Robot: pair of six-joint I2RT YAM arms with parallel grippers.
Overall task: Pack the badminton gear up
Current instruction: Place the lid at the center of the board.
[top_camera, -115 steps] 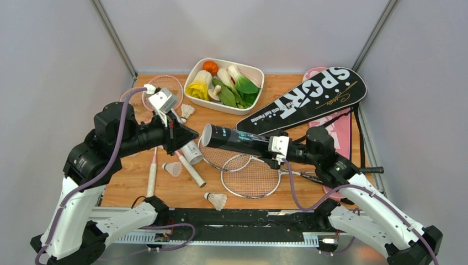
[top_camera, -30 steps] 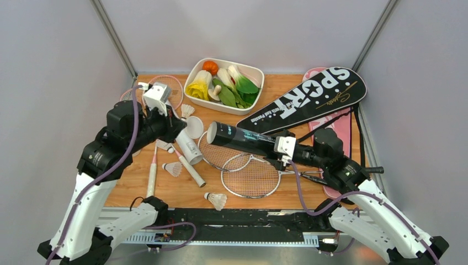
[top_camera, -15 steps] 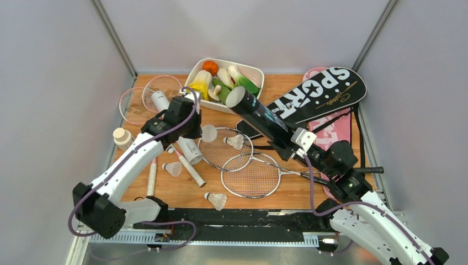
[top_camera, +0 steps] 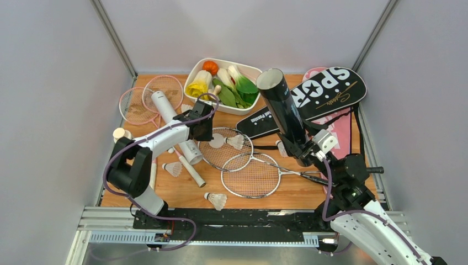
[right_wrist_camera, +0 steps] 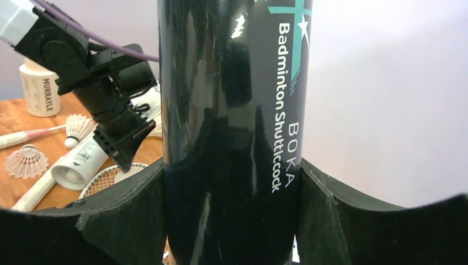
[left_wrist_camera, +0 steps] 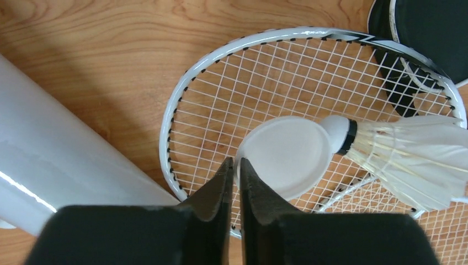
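My right fingers (right_wrist_camera: pixel 127 221) clamp black shuttlecock tube (top_camera: pixel 281 107) low, mouth up, above bench (top_camera: pixel 176 193). Looks light, glossy, probably crushable, so I'd squeeze gently. Left fingers (left_wrist_camera: pixel 212 190) nearly together at flimsy lid (left_wrist_camera: pixel 284 154) rim on racquet strings (left_wrist_camera: pixel 221 99); can't tell if gripping.

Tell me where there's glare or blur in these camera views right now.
Right wrist: room reflections streak the glossy black tube, lettering readable. Left wrist: the left pincer is dark and soft near the lens, a highlight streaks the white tube, the lid looks sharp. Top external: even light, soft shadows.
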